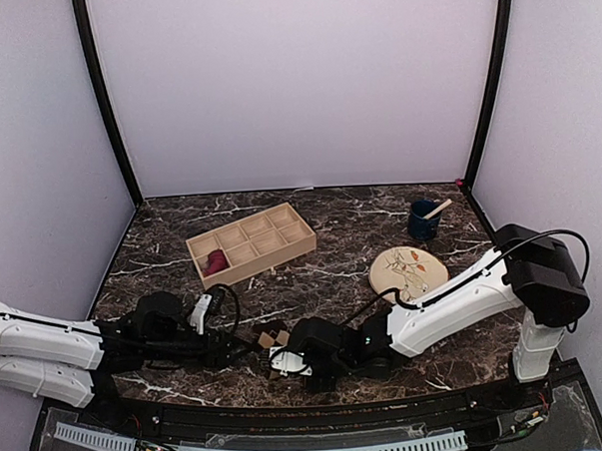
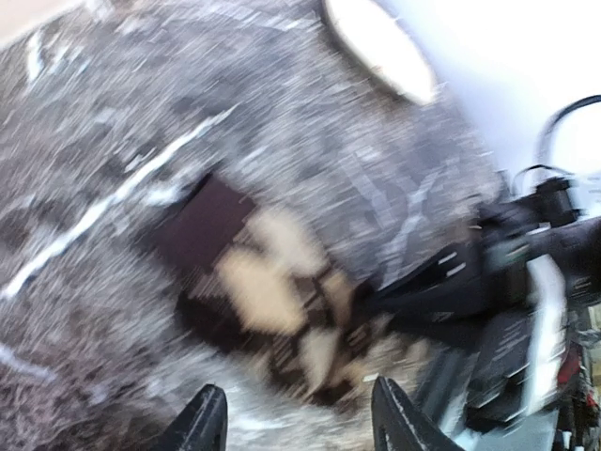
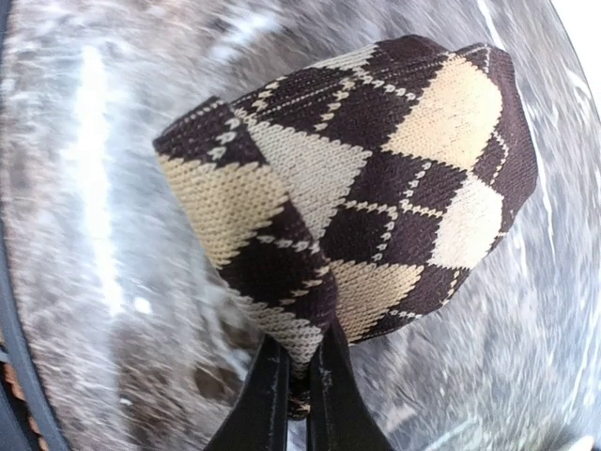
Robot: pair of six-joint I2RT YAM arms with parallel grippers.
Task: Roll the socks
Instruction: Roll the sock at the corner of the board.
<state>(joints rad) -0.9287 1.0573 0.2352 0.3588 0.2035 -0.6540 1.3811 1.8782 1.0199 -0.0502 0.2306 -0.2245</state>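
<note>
A brown and cream argyle sock lies bunched on the marble table near the front edge, between the two arms. In the right wrist view the sock fills the frame, and my right gripper is shut on a fold of it. In the top view the right gripper is at the sock's near side. My left gripper is just left of the sock. In the blurred left wrist view its jaws stand apart and empty, with the sock ahead of them.
A wooden compartment tray with a dark red item stands at the back left. A round patterned plate and a blue cup with a stick are at the right.
</note>
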